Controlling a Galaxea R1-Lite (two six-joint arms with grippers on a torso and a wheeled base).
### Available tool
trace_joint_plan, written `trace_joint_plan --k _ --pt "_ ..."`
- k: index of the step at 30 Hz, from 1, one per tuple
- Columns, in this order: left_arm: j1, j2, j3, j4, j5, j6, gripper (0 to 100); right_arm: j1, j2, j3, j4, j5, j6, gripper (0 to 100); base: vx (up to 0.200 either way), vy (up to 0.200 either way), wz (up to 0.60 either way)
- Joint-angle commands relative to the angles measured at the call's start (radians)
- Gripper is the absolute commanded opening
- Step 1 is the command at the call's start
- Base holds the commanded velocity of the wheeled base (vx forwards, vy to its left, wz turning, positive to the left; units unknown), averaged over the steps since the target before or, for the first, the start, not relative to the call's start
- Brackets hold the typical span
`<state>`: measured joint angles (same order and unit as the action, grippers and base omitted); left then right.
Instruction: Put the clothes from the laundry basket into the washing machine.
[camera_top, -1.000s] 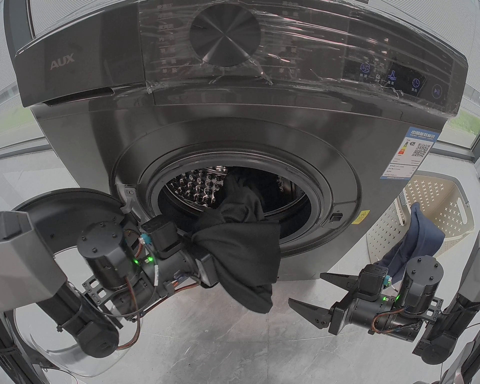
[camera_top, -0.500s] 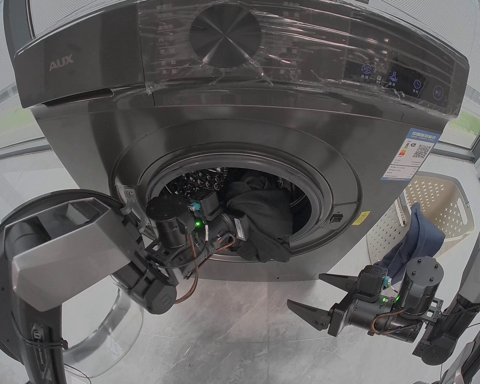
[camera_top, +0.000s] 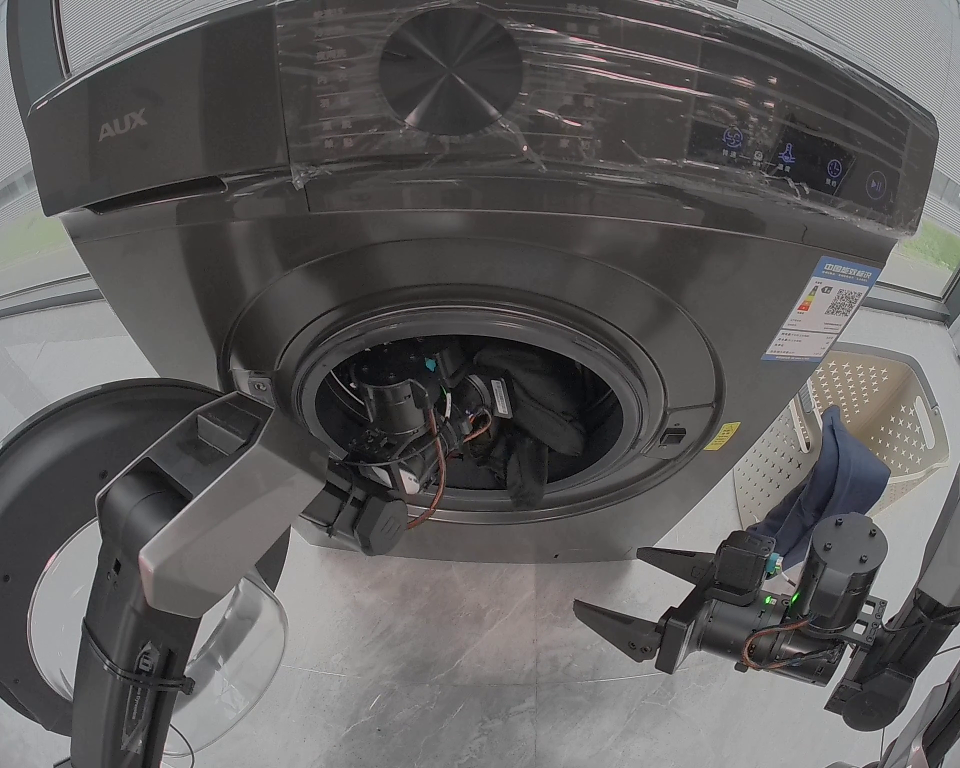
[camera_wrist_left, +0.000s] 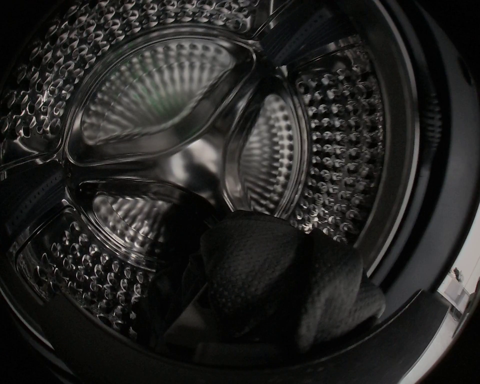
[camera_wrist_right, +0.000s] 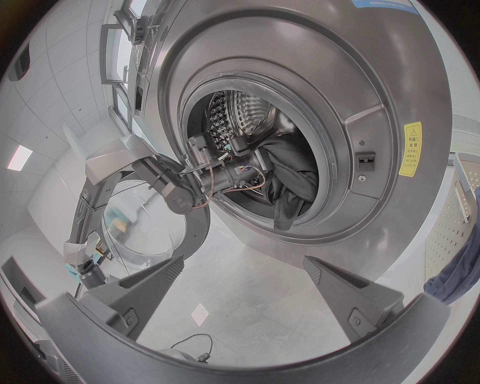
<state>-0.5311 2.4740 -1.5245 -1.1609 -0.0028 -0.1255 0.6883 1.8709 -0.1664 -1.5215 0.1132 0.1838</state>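
Left arm has advanced: left gripper (camera_top: 500, 400) and black fabric garment (camera_top: 535, 390) are now inside the dark grey front-loading washing machine (camera_top: 500, 230), garment heaped at the opening's 4 o'clock, one fold over the lip. The left gripper is nearly closed, most likely holding the garment. Right gripper (camera_top: 610, 580) hangs spread wide, 5 o'clock of the opening. Navy cloth garment (camera_top: 835, 480) drapes over the rim of the white perforated laundry basket (camera_top: 900, 400), 4 o'clock.

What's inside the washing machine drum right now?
A black garment sits low at the front of the drum, one fold hanging over the door rim. The left arm is in the drum beside it. Anything under the garment is covered.
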Motion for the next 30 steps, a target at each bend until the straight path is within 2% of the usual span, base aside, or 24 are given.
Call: trace_joint_plan --k 1,6,7,10,11,13,14,15,22,27,28,30 --pt "0.043 0.097 -0.263 0.148 0.070 -0.005 0 0.000 0.007 0.001 0.000 0.000 0.000 100 0.000 0.000 0.00" --pt "0.048 0.097 -0.289 0.171 0.115 -0.013 0 0.000 -0.001 0.005 0.000 0.000 0.000 100 0.000 0.000 0.00" --pt "0.048 0.097 -0.289 0.171 0.118 -0.013 100 0.000 -0.001 0.005 0.000 0.000 0.000 100 0.000 0.000 0.00" --pt "0.049 0.089 -0.273 0.178 0.122 -0.022 100 0.000 0.002 0.004 0.000 0.000 0.000 100 0.000 0.000 0.00" --pt "0.045 0.086 -0.258 0.187 0.124 -0.032 100 0.000 0.004 0.004 0.000 0.000 0.000 100 0.000 0.000 0.00" --pt "0.037 0.062 -0.191 0.208 0.124 -0.055 100 0.002 0.008 0.001 0.000 0.000 0.000 100 0.000 0.000 0.00" --pt "0.037 0.059 -0.183 0.211 0.124 -0.057 100 0.002 0.010 0.001 0.000 0.000 0.000 100 0.000 0.000 0.00" --pt "0.029 0.013 -0.100 0.251 0.113 -0.066 100 0.004 0.010 -0.001 0.000 0.000 0.000 100 0.000 0.000 0.00" --pt "0.014 -0.024 0.015 0.336 0.069 -0.074 100 0.008 0.007 0.001 0.000 0.000 0.000 100 0.000 0.000 0.00" --pt "0.003 -0.012 0.000 0.391 0.047 -0.074 100 0.008 0.011 0.001 0.000 0.000 0.002 100 0.000 0.000 0.00" --pt "0.005 -0.006 -0.013 0.395 0.047 -0.072 0 0.008 0.011 0.001 0.000 0.000 0.002 100 0.000 0.000 0.00" --pt "0.005 0.013 -0.040 0.397 0.047 -0.074 0 0.010 0.011 0.004 0.000 0.000 0.002 100 0.000 0.000 0.00"
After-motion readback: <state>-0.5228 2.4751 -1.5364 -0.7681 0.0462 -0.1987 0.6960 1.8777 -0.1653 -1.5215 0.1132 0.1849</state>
